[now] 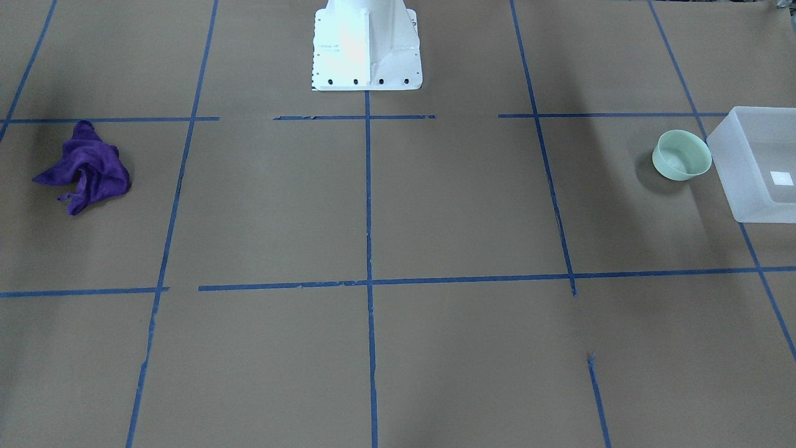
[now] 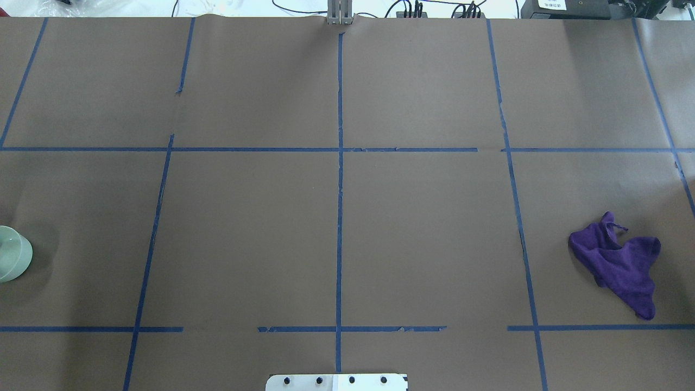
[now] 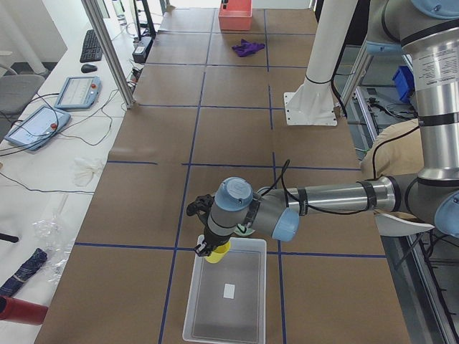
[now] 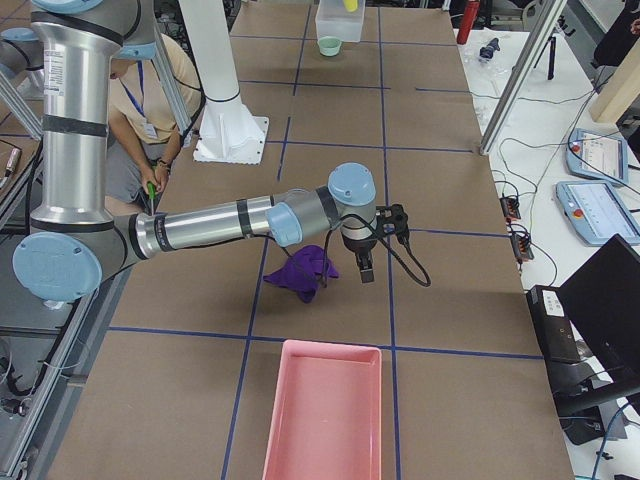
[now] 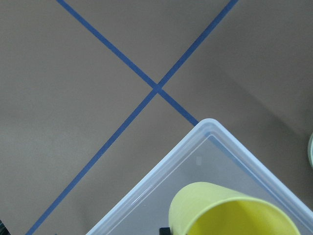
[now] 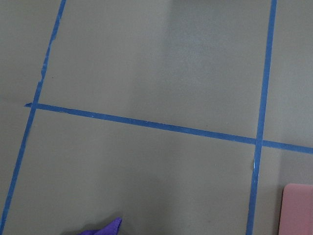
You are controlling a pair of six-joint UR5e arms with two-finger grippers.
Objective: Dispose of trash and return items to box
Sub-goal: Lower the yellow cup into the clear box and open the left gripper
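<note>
My left gripper [image 3: 208, 247] holds the bright-yellow cup [image 3: 216, 252] over the near corner of the translucent box [image 3: 192, 301]. In the left wrist view the cup [image 5: 230, 210] hangs above the box's corner [image 5: 210, 125], open end up. The mint-green bowl [image 1: 681, 155] stands upright on the table just beside the box [image 1: 734, 168], outside it. It also shows at the left edge of the overhead view [image 2: 11, 252]. My right gripper [image 4: 362, 268] hovers by the purple cloth [image 4: 300, 270]. I cannot tell whether it is open or shut.
The crumpled purple cloth [image 1: 87, 167] lies on the table at the robot's right end [image 2: 621, 263]. A pink tray [image 4: 322, 415] sits beyond it at that end of the table. The white robot base [image 1: 367, 46] stands at the table's edge. Blue tape lines grid the brown surface.
</note>
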